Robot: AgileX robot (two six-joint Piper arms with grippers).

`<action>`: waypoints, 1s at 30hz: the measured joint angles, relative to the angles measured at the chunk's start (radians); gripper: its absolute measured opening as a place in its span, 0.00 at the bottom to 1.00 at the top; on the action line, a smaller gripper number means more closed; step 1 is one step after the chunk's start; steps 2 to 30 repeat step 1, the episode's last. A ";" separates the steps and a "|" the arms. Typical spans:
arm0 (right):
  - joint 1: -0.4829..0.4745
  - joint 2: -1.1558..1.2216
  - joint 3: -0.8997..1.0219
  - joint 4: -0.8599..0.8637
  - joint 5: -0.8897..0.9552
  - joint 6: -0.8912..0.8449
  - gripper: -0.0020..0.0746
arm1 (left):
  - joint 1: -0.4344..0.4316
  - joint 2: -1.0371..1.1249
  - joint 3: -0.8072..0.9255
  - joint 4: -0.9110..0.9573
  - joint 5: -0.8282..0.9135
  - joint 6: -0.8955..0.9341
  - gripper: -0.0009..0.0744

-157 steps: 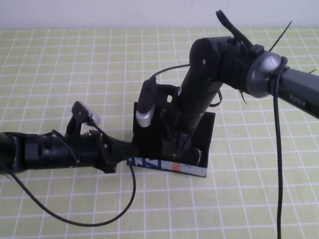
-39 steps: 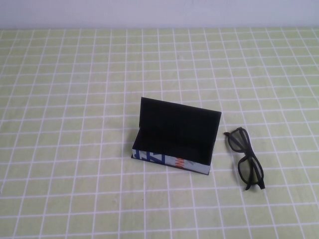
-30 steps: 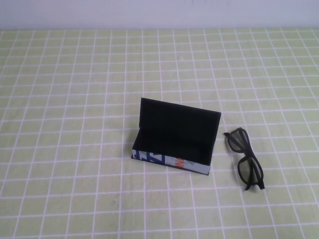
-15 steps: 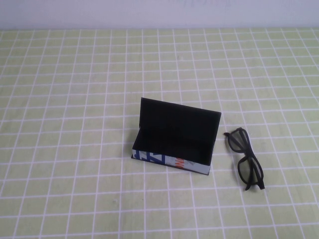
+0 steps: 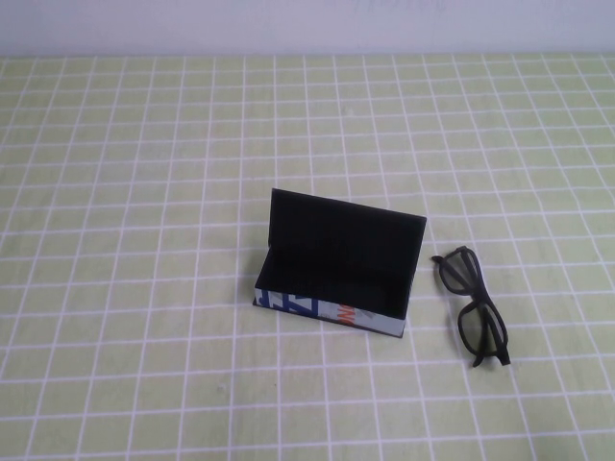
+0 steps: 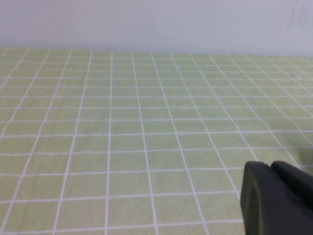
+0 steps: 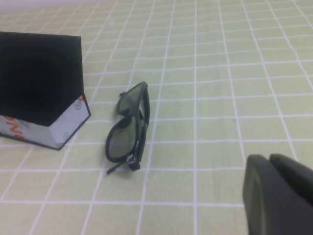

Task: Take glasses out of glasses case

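The glasses case (image 5: 332, 274) stands open in the middle of the table, black lid upright, white printed front side facing me; nothing shows in its black inside. The glasses (image 5: 473, 305), black with dark lenses, lie folded on the cloth just right of the case. They also show in the right wrist view (image 7: 128, 130), next to the case (image 7: 41, 83). Neither arm is in the high view. My left gripper (image 6: 274, 169) is shut and empty above bare cloth. My right gripper (image 7: 271, 161) is shut and empty, some way from the glasses.
A green cloth with a white grid (image 5: 144, 192) covers the whole table. A pale wall (image 5: 307, 24) runs along the far edge. Nothing else lies on the cloth.
About five seconds ago both arms were at the case, the right one reaching inside. Over the last second nothing on the table has moved; the glasses lie beside the case.
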 joint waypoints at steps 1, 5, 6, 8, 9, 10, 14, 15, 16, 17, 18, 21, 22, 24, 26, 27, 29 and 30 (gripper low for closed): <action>-0.001 0.000 0.000 0.000 0.000 0.000 0.01 | 0.000 0.000 0.000 0.000 0.000 0.000 0.01; -0.001 0.000 0.000 0.000 0.000 0.000 0.01 | 0.000 0.000 0.000 0.000 0.000 0.000 0.01; -0.001 0.000 0.000 0.000 0.000 0.000 0.01 | 0.000 0.000 0.000 0.000 0.000 0.000 0.01; -0.001 0.000 0.000 0.000 0.000 0.000 0.01 | 0.000 0.000 0.000 0.000 0.000 0.000 0.01; -0.001 0.000 0.000 0.000 0.000 0.000 0.01 | 0.000 0.000 0.000 0.000 0.000 0.000 0.01; -0.001 0.000 0.000 0.000 0.000 0.000 0.01 | 0.000 0.000 0.000 0.000 0.000 0.000 0.01; -0.001 0.000 0.000 0.000 0.000 0.000 0.01 | 0.000 0.000 0.000 0.000 0.000 0.000 0.01; -0.001 0.000 0.000 0.000 0.000 0.000 0.01 | 0.000 0.000 0.000 0.000 0.000 0.000 0.01; -0.001 0.000 0.000 0.000 0.000 0.000 0.01 | 0.000 0.000 0.000 0.000 0.000 0.000 0.01; -0.001 0.000 0.000 0.000 0.000 0.000 0.01 | 0.000 0.000 0.000 0.000 0.000 0.000 0.01; -0.001 0.000 0.000 0.000 0.000 0.000 0.01 | 0.000 0.000 0.000 0.000 0.000 0.000 0.01; -0.001 0.000 0.000 0.000 0.000 0.000 0.01 | 0.000 0.000 0.000 0.000 0.000 0.000 0.01; -0.001 0.000 0.000 0.000 0.000 0.000 0.01 | 0.000 0.000 0.000 0.000 0.000 0.000 0.01; -0.001 0.000 0.000 0.000 0.000 0.000 0.01 | 0.000 0.000 0.000 0.000 0.000 0.000 0.01; -0.001 0.000 0.000 0.000 0.000 0.000 0.01 | 0.000 0.000 0.000 0.000 0.000 0.000 0.01; -0.001 0.000 0.000 0.000 0.000 0.000 0.01 | 0.000 0.000 0.000 0.000 0.000 0.000 0.01; -0.001 0.000 0.000 0.000 0.000 0.000 0.01 | 0.000 0.000 0.000 0.000 0.000 0.000 0.01; -0.001 0.000 0.000 0.000 0.000 0.000 0.01 | 0.000 0.000 0.000 0.000 0.000 0.000 0.01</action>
